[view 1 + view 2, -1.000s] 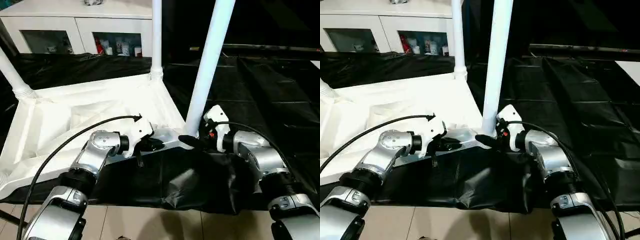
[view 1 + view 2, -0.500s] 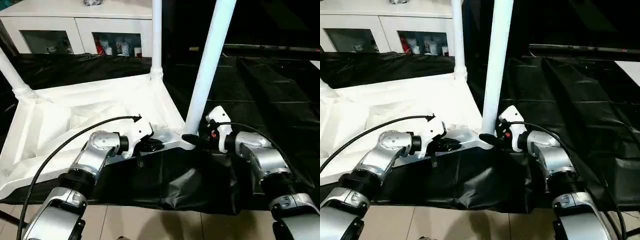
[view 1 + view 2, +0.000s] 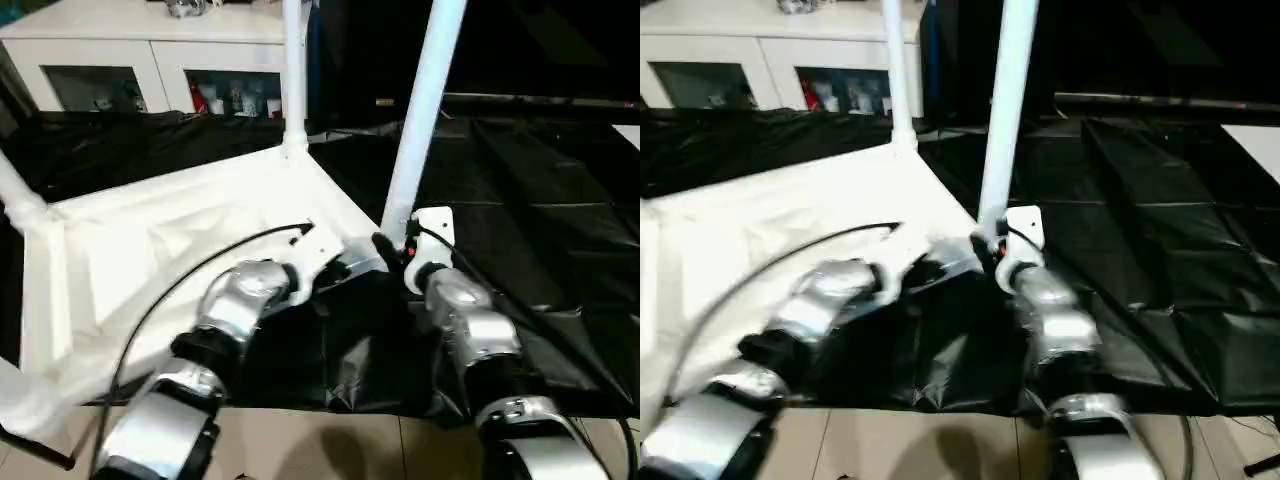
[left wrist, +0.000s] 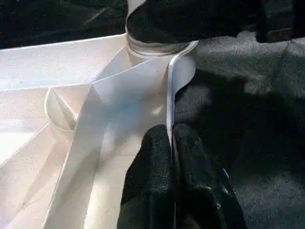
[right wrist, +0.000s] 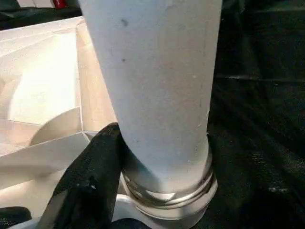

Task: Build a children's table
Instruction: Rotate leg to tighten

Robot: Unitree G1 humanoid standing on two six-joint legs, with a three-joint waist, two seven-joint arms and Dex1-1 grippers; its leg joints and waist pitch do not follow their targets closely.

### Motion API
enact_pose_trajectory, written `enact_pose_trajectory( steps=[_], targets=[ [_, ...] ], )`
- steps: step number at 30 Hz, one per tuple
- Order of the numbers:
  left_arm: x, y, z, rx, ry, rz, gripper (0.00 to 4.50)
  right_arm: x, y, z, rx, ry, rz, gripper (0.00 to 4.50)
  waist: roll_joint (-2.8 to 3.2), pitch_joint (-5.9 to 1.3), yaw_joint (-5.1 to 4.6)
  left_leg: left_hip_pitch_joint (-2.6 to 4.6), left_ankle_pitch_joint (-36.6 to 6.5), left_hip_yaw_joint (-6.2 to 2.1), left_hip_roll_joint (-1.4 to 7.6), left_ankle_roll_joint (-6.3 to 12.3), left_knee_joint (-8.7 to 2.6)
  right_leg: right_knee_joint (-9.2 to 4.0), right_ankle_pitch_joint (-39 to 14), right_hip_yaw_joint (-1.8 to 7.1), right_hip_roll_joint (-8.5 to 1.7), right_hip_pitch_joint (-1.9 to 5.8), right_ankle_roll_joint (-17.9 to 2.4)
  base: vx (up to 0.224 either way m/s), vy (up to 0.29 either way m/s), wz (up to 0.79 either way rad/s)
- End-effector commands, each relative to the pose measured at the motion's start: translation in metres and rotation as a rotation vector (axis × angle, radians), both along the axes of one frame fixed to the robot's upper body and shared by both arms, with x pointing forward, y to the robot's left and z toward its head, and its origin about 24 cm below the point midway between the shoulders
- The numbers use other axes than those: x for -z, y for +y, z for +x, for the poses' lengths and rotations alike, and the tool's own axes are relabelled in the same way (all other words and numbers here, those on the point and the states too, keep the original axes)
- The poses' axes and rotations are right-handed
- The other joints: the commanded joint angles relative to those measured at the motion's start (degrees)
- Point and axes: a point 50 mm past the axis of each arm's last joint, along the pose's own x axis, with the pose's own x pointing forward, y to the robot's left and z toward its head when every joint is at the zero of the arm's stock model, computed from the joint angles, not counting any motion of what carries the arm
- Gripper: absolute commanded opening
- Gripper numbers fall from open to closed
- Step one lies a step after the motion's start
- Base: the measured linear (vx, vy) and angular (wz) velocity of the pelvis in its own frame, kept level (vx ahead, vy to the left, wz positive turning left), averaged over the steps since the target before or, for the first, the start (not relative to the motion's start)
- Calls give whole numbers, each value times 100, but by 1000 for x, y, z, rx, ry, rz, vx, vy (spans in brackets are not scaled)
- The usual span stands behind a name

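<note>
The left gripper (image 4: pixel 171 157) pinches the thin rim of the upturned white tabletop (image 3: pixel 150 250), its jaws pressed against the wall. Just beyond, the right gripper (image 5: pixel 143 191) clasps the base of an upright white leg (image 3: pixel 420 110) at its corner socket (image 5: pixel 167 195).

The left hand (image 4: pixel 172 157) has its two black fingers (image 4: pixel 150 162) pressed together on the thin upright rim of the white tabletop (image 4: pixel 95 119). Beyond them a round corner socket (image 4: pixel 159 47) sits against black sheeting (image 4: pixel 248 119).
</note>
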Motion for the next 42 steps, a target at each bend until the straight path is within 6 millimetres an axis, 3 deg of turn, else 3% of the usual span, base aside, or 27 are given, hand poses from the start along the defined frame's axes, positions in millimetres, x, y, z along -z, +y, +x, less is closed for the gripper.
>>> enact_pose_trajectory(
  steps=[1, 2, 3, 5, 8, 13, 16, 17, 18, 20, 25, 26, 27, 28, 34, 42],
  targets=[
    [-6, -18, 0, 21, -34, -44, 0, 20, 24, -13, -108, 73, 4, 251, -66, -337, -35, 133, -1896, -78, 83, -21, -420, -454, -2032, 129, -226, 172, -828, 0, 0, 0],
    [-6, -18, -1, 33, -38, -44, 0, 17, 26, -13, -132, 52, 27, 301, -50, -336, -27, 135, -1914, -81, 86, -4, -421, -455, -2023, 130, -227, 170, -829, 0, 0, 0],
    [-6, -17, -1, 36, -37, -44, 0, 16, 26, -13, -135, 44, 32, 314, -56, -338, -26, 135, -1918, -79, 88, 0, -420, -457, -2008, 130, -227, 170, -828, 0, 0, 0],
    [-5, -15, -2, 46, -37, -46, 0, 12, 25, -12, -138, 24, 45, 316, -56, -334, -31, 118, -1917, -82, 88, 26, -427, -450, -1964, 127, -226, 182, -848, 0, 0, 0],
    [-4, -8, -6, 107, -37, -65, 0, 1, 8, -7, -163, -23, 31, 348, -35, -345, -28, 109, -1865, -90, 88, 57, -427, -438, -1872, 120, -225, 209, -873, 0, 0, 0],
    [-2, 5, -9, 140, -24, -60, 0, -15, -23, -4, -267, -61, -5, 391, -52, -358, 4, 117, -1656, -62, 100, 171, -390, -407, -1476, 125, -221, 225, -1027, 0, 0, 0],
    [-2, 12, -9, 153, -16, -59, 0, -22, -39, -6, -392, -41, -34, 409, -52, -364, 36, 80, -1384, -55, 106, 314, -365, -356, -1182, 112, -218, 269, -1127, 0, 0, 0],
    [-3, 15, -10, 175, -8, -66, 0, -24, -43, -9, -475, -17, -39, 417, -11, -369, 39, 76, -1347, -57, 105, 310, -358, -346, -1144, 112, -223, 267, -1149, 0, 0, 0],
    [-4, 17, -11, 193, -4, -69, 0, -24, -44, -12, -531, -2, -48, 427, -39, -370, 36, 69, -1324, -47, 104, 337, -348, -340, -1066, 100, -208, 280, -1205, 0, 0, 0],
    [-4, 20, -14, 225, 7, -78, 0, -22, -44, -18, -656, 41, -64, 440, -29, -373, 43, 63, -1303, -42, 116, 397, -336, -322, -989, 89, -209, 279, -1309, 0, 0, 0],
    [-4, 27, -20, 285, 34, -75, 0, -18, -41, -22, -742, 75, -69, 440, -30, -361, 43, 89, -1445, -42, 131, 321, -349, -351, -1347, 93, -227, 251, -1319, 0, 0, 0],
    [-3, 31, -23, 304, 48, -74, 0, -19, -40, -21, -746, 74, -61, 440, -62, -355, 48, 86, -1463, -52, 146, 293, -367, -344, -1454, 95, -241, 246, -1310, 0, 0, 0],
    [-3, 31, -23, 304, 48, -74, 0, -19, -40, -21, -746, 74, -61, 440, -56, -356, 41, 81, -1468, -52, 142, 287, -368, -344, -1485, 94, -238, 245, -1300, 0, 0, 0],
    [-3, 33, -23, 307, 50, -74, 0, -19, -39, -20, -742, 71, -60, 440, -45, -358, 43, 106, -1487, -41, 146, 269, -362, -355, -1490, 103, -232, 221, -1294, 0, 0, 0],
    [-2, 41, -26, 313, 62, -65, 0, -19, -37, -19, -765, 76, -103, 440, -52, -356, 45, 88, -1423, -47, 146, 227, -375, -326, -1372, 106, -230, 226, -1270, 0, 0, 0],
    [-3, 47, -28, 306, 67, -61, 0, -15, -43, -18, -726, 90, -120, 375, -57, -362, 39, 86, -1326, -36, 134, 249, -356, -315, -1255, 109, -223, 236, -1279, 0, 0, 0]
  ],
)
